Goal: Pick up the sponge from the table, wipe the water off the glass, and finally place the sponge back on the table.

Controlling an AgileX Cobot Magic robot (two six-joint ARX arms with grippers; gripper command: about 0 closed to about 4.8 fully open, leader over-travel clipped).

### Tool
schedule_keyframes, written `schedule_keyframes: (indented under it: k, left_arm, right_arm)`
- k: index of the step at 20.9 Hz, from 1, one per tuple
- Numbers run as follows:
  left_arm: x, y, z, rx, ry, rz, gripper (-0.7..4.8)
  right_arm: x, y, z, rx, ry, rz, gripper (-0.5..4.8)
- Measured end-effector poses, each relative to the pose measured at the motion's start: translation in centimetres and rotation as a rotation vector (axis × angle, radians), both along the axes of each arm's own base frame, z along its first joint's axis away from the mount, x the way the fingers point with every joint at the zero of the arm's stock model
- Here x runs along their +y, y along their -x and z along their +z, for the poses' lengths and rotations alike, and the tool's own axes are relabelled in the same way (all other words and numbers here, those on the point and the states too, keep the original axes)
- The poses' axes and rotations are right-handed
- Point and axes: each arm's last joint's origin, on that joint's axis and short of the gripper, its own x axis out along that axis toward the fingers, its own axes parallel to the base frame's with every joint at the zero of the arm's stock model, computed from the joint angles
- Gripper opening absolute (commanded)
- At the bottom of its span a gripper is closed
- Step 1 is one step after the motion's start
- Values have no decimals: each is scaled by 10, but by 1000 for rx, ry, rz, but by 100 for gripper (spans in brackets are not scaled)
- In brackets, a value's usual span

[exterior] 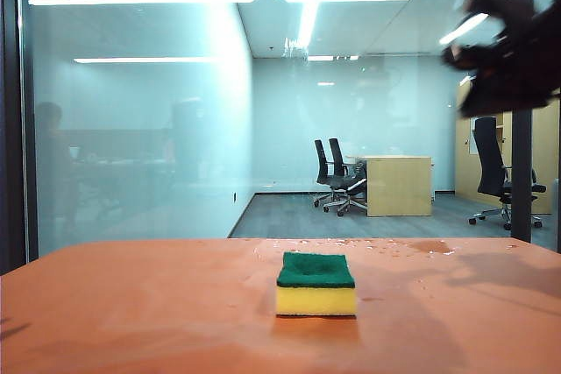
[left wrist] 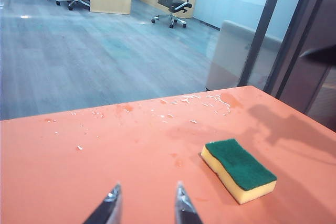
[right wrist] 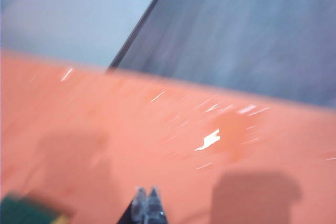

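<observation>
Yellow-green sponge (exterior: 316,284) rests on the table (exterior: 131,313) — you hold nothing. Left gripper (left wrist: 145,203) sits spread near it; right gripper (right wrist: 147,199), pressed together, hangs above. Judged stage: either start or finish.

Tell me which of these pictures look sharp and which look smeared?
Left wrist view: sharp, the sponge crisp, the left gripper open. Right wrist view: smeared throughout, the shut right gripper over the streaked table. Exterior view: sharp, except the blurred right gripper high up.
</observation>
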Motion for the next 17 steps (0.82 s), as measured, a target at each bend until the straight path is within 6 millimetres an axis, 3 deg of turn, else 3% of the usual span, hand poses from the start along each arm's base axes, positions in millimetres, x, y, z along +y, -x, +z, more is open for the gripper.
schedule_keyframes:
  k: [4, 10, 15, 17]
  left_arm:
    - [0, 0, 0, -3, 0, 0, 128]
    - [1, -1, 0, -3, -1, 39, 128]
    - [2, -1, 2, -36, -35, 73, 115]
    - [3, -2, 2, -45, -44, 123, 75]
  right_arm:
    - [-34, 16, 10, -69, -17, -131, -6]
    - [-39, 49, 13, -170, -19, -180, -6]
    - [-42, 83, -7, -220, -37, -260, -6]
    - [-43, 91, -12, -245, -52, -276, -6]
